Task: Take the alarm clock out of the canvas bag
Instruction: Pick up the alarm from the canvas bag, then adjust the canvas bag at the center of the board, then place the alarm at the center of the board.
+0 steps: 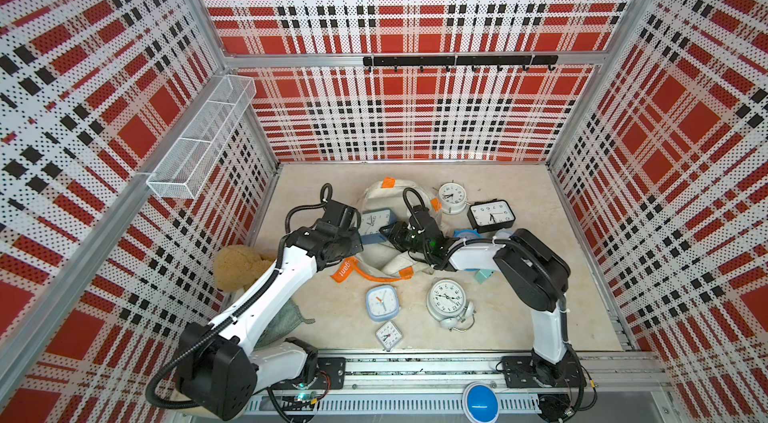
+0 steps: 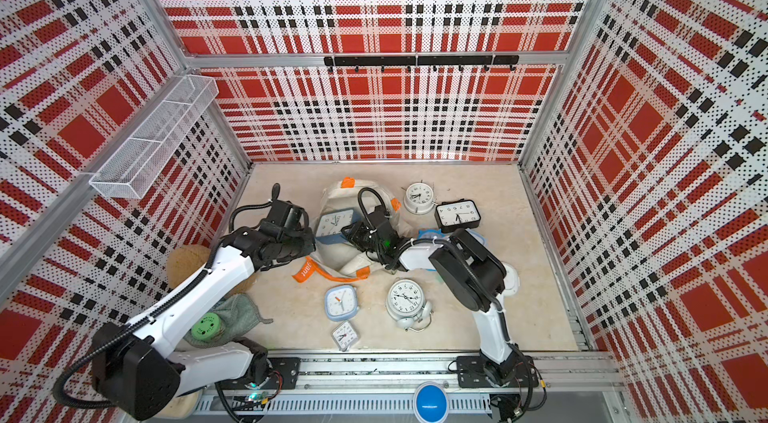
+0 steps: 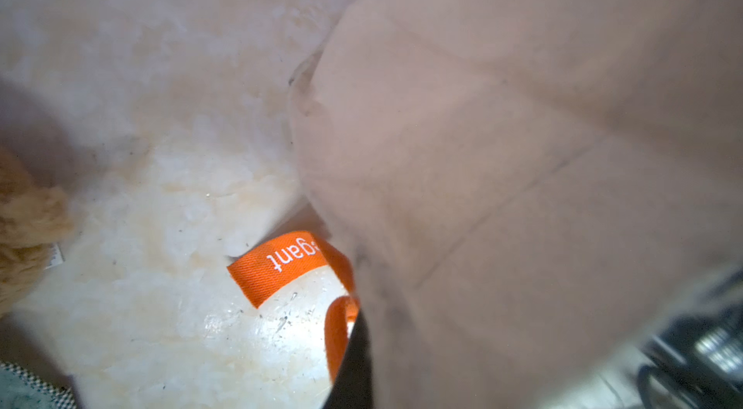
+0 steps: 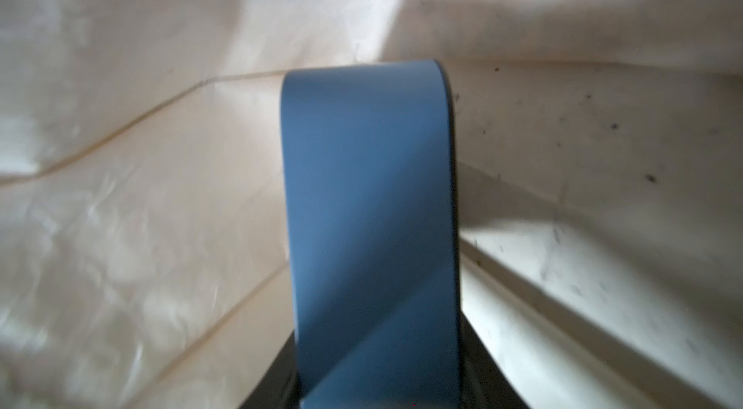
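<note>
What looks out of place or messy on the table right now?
The canvas bag lies slumped and crumpled on its side, with a blue alarm clock showing in its open mouth. The white twin-bell clock lies face up on its back rather than standing. Nothing looks spilled or broken.

You'll find the alarm clock (image 1: 374,221) in the canvas bag (image 1: 376,194) mid-table; the plush toy (image 1: 237,267) lies left, the cloth (image 2: 241,313) nearer.
</note>
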You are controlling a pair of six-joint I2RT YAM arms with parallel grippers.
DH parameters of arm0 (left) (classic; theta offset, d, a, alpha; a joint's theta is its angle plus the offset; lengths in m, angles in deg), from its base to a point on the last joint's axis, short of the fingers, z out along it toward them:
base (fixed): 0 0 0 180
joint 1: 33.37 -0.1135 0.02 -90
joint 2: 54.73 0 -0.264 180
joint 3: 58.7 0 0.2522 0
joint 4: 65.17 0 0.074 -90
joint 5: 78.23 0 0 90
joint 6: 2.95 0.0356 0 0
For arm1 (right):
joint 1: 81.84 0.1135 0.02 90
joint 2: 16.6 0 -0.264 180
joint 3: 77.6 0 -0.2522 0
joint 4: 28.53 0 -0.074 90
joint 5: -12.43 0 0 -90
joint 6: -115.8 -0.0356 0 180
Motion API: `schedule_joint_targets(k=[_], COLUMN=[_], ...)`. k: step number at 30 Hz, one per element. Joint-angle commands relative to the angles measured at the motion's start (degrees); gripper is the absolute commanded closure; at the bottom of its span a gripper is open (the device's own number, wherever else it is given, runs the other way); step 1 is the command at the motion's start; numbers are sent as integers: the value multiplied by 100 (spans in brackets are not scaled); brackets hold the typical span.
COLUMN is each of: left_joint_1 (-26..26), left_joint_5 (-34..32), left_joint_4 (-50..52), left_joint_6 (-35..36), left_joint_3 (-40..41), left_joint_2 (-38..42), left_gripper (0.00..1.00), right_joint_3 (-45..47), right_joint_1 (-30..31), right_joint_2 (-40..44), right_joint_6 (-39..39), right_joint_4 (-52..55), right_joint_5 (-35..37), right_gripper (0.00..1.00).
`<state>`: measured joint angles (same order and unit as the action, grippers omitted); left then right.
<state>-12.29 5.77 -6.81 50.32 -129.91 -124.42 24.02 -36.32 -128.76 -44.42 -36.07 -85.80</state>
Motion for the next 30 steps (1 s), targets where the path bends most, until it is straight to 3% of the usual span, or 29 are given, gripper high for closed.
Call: schedule_joint_targets(k=[1,7,15,21,27,30], left_joint_1=[-296,-680,-1355,-2051,-2484,-2495], left_joint_5=[-175,-264,-218,48,346,392], left_joint_4=[-57,-80,-102,-48,-48,-22], left_joint_6=[160,278,341,416,499,524], left_joint_3=[-289,-691,-1229,-1367,-1269,-1281], left_joint_2=[155,81,-57,-248,-434,-526], left_gripper=[100,100,100,100,100,86], right_joint_3=[-448,-1202,-2696,-3091,-2785,-2565], right_joint_1=[-28,-33,-56,-366,-1042,-1356], right_joint_2=[700,1371,1638,2007,2593,2846], right_joint_6=[997,2130,3277,3394,3190,3300], right_joint_4=[1081,2407,4055,4399,4486,4799], right_joint_5=[85,-138,-605,-827,-969,-976], right_gripper=[72,74,75,76,76,76])
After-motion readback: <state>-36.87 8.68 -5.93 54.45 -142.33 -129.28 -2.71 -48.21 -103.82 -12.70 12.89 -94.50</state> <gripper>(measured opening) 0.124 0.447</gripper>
